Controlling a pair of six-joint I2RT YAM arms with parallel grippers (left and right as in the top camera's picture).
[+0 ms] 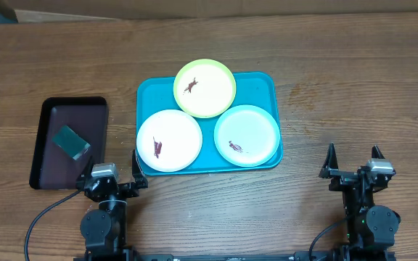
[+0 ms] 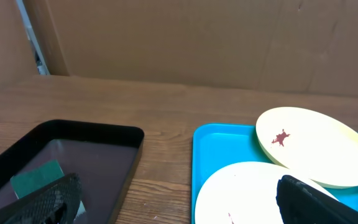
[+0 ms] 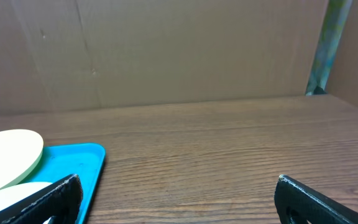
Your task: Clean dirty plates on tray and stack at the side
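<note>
The turquoise tray (image 1: 263,85) sits mid-table and holds three smeared plates: a yellow-green plate (image 1: 212,98) at the back, a white plate (image 1: 176,134) front left, a light blue plate (image 1: 256,127) front right. The yellow-green plate rests partly on the other two. My left gripper (image 1: 112,171) is open and empty, just in front of the tray's left corner. My right gripper (image 1: 353,164) is open and empty, to the right of the tray. The left wrist view shows the tray (image 2: 219,149), the white plate (image 2: 241,190) and the yellow-green plate (image 2: 319,149). The right wrist view shows the tray's right corner (image 3: 73,162).
A smaller black tray (image 1: 85,109) lies left of the turquoise tray, with a green sponge (image 1: 72,141) in it. It also shows in the left wrist view (image 2: 92,134), with the sponge (image 2: 36,177). Cardboard walls stand behind the table.
</note>
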